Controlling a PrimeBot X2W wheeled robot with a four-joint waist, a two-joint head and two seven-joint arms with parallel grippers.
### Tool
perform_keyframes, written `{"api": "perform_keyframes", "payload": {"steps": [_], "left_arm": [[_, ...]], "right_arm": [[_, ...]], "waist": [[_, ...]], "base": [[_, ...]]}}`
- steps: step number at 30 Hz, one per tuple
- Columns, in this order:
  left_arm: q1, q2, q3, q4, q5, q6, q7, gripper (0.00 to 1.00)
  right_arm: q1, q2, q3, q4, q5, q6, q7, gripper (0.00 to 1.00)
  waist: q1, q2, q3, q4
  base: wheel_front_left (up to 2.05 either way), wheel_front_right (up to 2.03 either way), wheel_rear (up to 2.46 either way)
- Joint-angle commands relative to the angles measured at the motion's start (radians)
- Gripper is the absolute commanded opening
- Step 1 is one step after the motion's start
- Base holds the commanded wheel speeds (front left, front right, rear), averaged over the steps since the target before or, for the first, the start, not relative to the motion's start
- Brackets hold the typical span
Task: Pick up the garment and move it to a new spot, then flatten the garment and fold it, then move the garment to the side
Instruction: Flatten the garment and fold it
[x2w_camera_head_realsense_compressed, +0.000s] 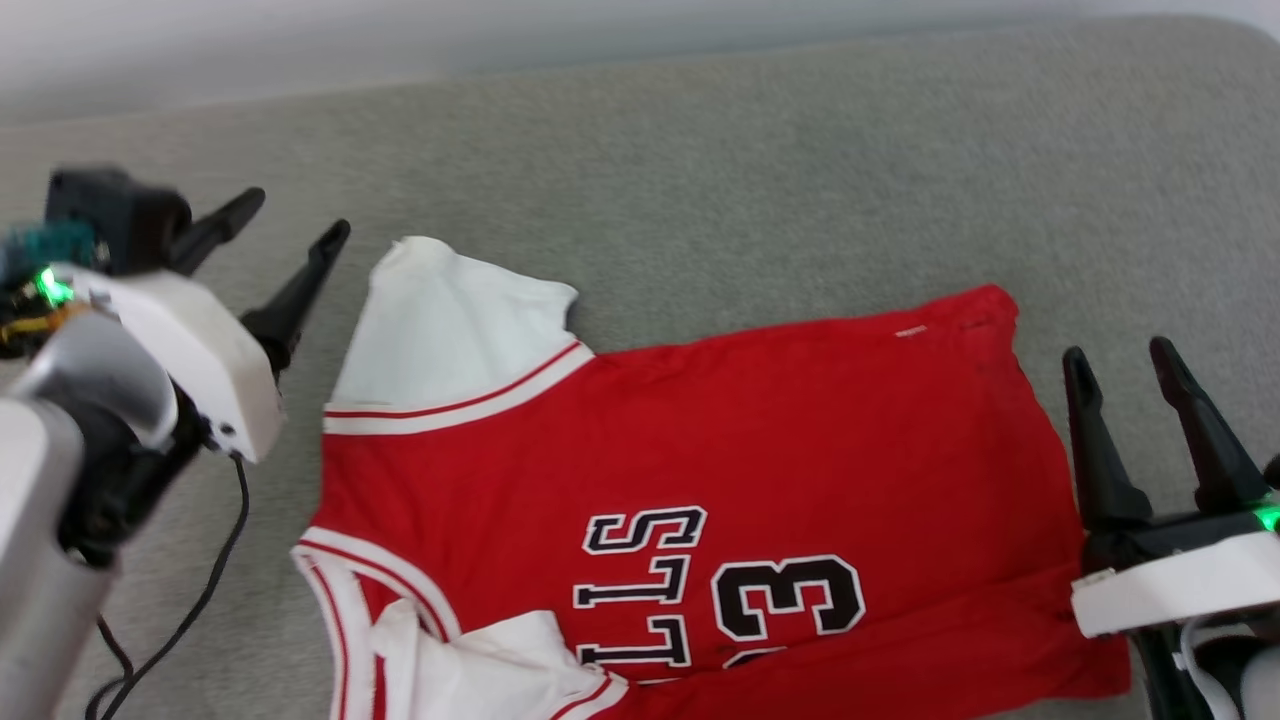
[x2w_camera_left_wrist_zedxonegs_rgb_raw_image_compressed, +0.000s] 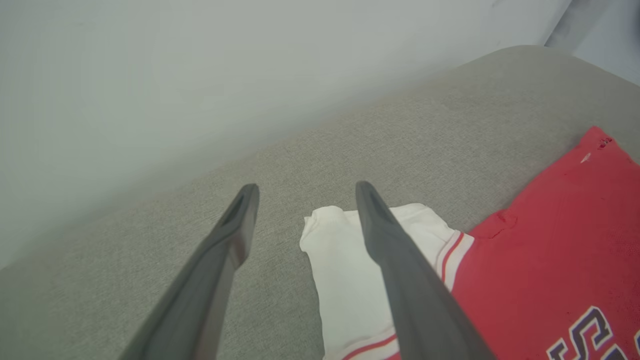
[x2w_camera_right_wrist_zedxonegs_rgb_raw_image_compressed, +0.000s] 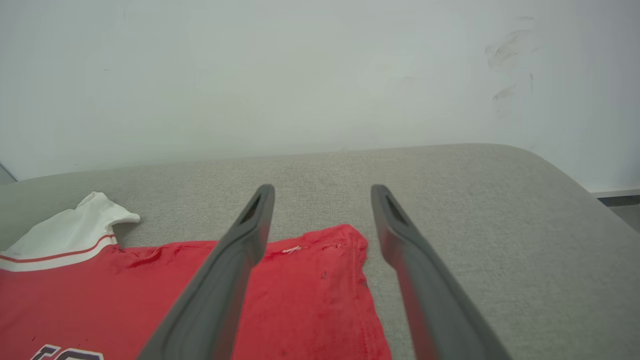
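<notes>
Nearest the camera, the garment (x2w_camera_head_realsense_compressed: 700, 430) is seen spread front-up on a grey upholstered surface (x2w_camera_head_realsense_compressed: 750, 180), with its collar end toward the robot's left and its hem toward the right. At the near edge, a white sleeve (x2w_camera_head_realsense_compressed: 480, 660) is bunched beside the red-and-white striped neck trim (x2w_camera_head_realsense_compressed: 340, 590). The black, white-outlined lettering (x2w_camera_head_realsense_compressed: 640, 590) and a numeral 3 (x2w_camera_head_realsense_compressed: 790, 597) are shown turned sideways in the head view.

At the lower right, the right claw (x2w_camera_head_realsense_compressed: 1118, 352) is held with its two dark fingers spread and nothing between them, just beside the hem edge. In the right wrist view, one finger is seen crossing over the red cloth and the other over bare grey fabric. Whether the cloth is touched cannot be told.

At the left, a black cable (x2w_camera_head_realsense_compressed: 215, 570) is seen hanging below the left arm. Farther on, the left claw (x2w_camera_head_realsense_compressed: 298, 212) is likewise held apart and empty, just beside the far white sleeve (x2w_camera_head_realsense_compressed: 450, 320), which lies flat with a red stripe at its seam. Beyond the surface's far edge, a pale wall (x2w_camera_head_realsense_compressed: 400, 40) is seen.
</notes>
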Motion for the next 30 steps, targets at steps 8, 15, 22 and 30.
{"api": "perform_keyframes", "payload": {"steps": [8, 15, 22, 30], "left_arm": [[-0.215, 0.073, -0.025, 0.084, -0.160, 0.023, 0.459, 1.00], [-0.297, 0.122, -0.049, 0.140, -0.178, 0.045, 0.650, 1.00], [-0.285, 0.183, -0.076, 0.165, -0.155, 0.014, 0.689, 1.00], [-0.230, 0.164, -0.122, 0.185, -0.173, -0.007, 0.692, 0.00]], "right_arm": [[-0.065, 0.050, 0.072, 0.030, 0.011, 0.000, -0.027, 1.00], [-0.096, 0.066, 0.099, 0.076, 0.003, 0.000, -0.063, 1.00], [-0.128, 0.082, 0.119, 0.116, 0.014, 0.000, -0.098, 1.00], [-0.141, 0.077, 0.111, 0.135, 0.014, 0.000, -0.106, 1.00]], "waist": [[-0.0001, 0.0000, 0.143, -0.125], [-0.0001, 0.0000, 0.202, -0.182], [-0.0001, 0.0000, 0.239, -0.216], [-0.0001, 0.0000, 0.238, -0.210]], "base": [[0.00, 0.00, 0.00], [0.00, 0.00, 0.00], [0.00, 0.00, 0.00], [0.00, 0.00, 0.00]]}}
